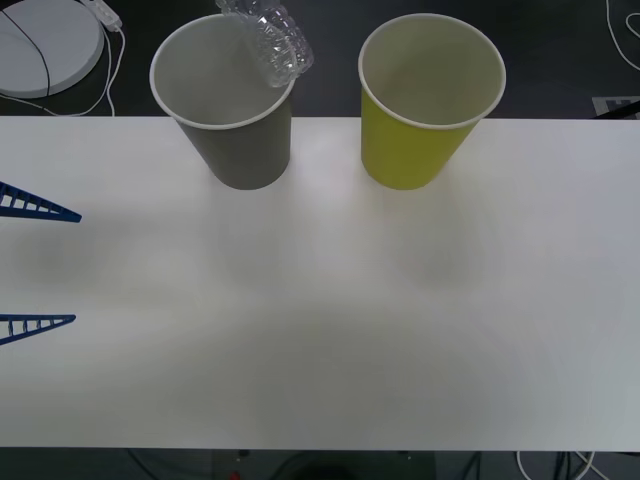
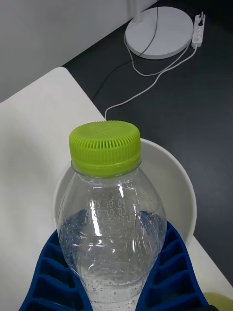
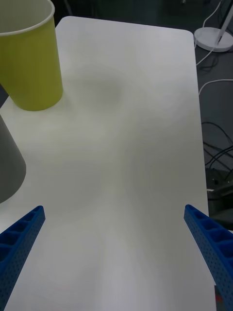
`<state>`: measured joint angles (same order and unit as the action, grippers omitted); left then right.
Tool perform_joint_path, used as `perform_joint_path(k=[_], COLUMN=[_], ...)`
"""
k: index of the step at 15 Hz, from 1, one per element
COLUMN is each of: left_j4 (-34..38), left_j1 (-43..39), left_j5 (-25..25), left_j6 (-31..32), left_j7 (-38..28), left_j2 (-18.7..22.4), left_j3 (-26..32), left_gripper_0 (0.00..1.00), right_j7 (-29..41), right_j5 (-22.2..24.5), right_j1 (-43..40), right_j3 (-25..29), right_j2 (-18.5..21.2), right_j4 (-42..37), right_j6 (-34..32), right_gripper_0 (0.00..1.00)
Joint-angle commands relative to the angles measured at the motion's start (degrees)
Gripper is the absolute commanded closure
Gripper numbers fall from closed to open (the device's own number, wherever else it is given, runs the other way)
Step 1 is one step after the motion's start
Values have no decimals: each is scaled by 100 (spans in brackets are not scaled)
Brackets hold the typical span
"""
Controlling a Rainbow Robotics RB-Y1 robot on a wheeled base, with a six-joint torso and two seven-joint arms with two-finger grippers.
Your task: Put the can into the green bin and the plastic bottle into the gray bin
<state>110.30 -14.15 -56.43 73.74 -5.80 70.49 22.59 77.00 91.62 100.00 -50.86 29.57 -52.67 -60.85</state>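
Two bins standing upright near the far edge of a white table (image 1: 320,330), side by side and apart: gray bin (image 1: 240,150) toward the left, green bin (image 1: 415,150) toward the right; pale insides, white rims.

Plastic bottle (image 2: 111,214) clamped between the blue ribbed fingers (image 2: 170,267) of the right gripper (image 2: 114,286), held in the air above the gray bin's far rim; clear, ribbed, lime-green cap (image 2: 105,146) on and pointing toward the wrist camera; from the right wrist camera, the bin's white rim and pale inside seen just behind and under the bottle; from the front camera, the bottle's clear ribbed body seen tilted over the rim at the back of the gray bin, overlapping its opening.

Left gripper (image 1: 40,268) raised well over the table at the left side, fingers spread wide apart, holding nothing; well apart from both bins.

Beyond the table on a dark floor: a round white lamp base (image 2: 158,31), white cables and a power strip (image 2: 198,29).
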Motion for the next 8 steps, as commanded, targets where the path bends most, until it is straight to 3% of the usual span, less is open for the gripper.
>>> perform_joint_path(k=[1,8], left_j4=[0,0], left_j1=[0,0], left_j5=[0,0], left_j6=[0,0], left_j7=[0,0], left_j2=[0,0], left_j3=[0,0], left_gripper_0=[0,0], right_j7=[-1,-1], right_j5=[93,198], right_j1=[187,512], right_j3=[-90,-451], right_j2=[-267,-874], right_j4=[406,1180], right_j6=[38,311], right_gripper_0=[100,100])
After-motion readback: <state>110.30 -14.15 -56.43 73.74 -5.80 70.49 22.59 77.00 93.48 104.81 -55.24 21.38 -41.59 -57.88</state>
